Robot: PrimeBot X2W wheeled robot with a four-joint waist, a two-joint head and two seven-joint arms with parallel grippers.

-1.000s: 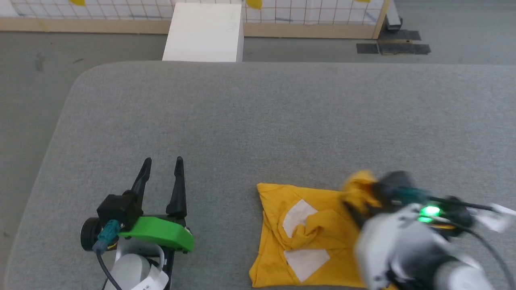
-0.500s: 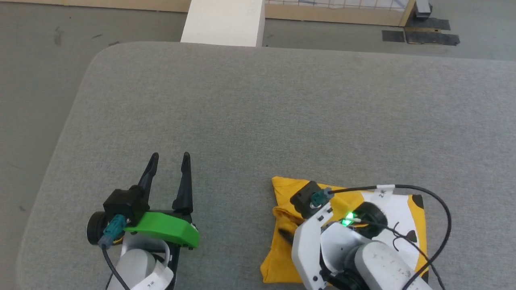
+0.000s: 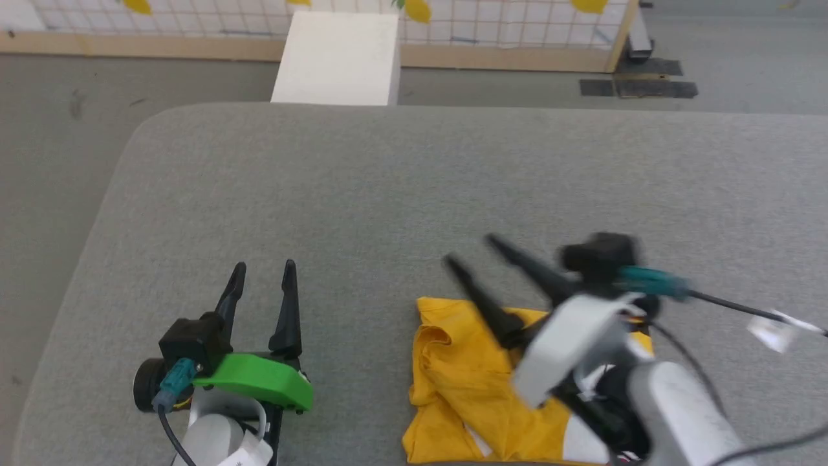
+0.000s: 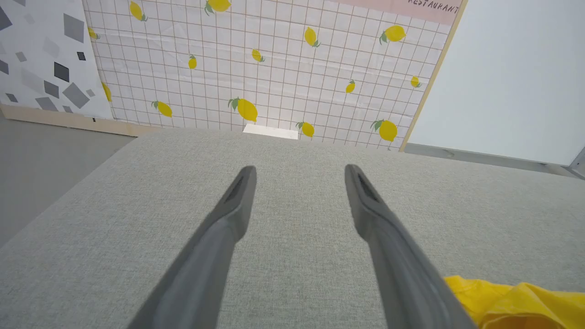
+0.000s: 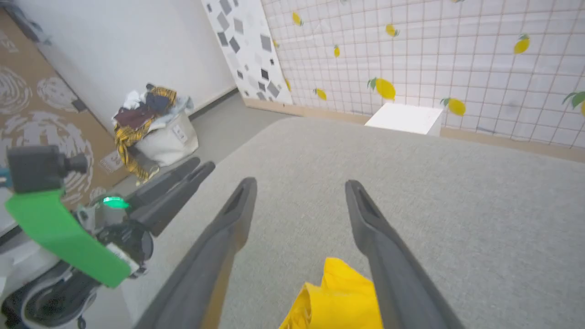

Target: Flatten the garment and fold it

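Observation:
The garment (image 3: 462,388), a mustard-yellow T-shirt with white patches, lies folded over itself at the near edge of the grey table (image 3: 414,188). My right gripper (image 3: 467,249) hovers open above its far edge, fingers pointing up-left, with nothing between them. In the right wrist view a yellow fold of the garment (image 5: 336,297) lies below the spread fingers of the right gripper (image 5: 299,183). My left gripper (image 3: 262,265) is held open above the table to the left of the garment. The left wrist view has the left gripper (image 4: 299,168) open and the garment's (image 4: 512,301) edge at lower right.
A white box (image 3: 336,58) stands beyond the table's far edge, in front of a lemon-print tiled wall (image 4: 274,68). A laundry basket of mixed clothes (image 5: 155,123) sits on the floor off the table's left side. The table's far half is bare cloth.
My right gripper has opened and let go of the garment, then lifted and swung toward the far left. The garment now lies folded. The head camera has shifted; the left gripper stayed put.

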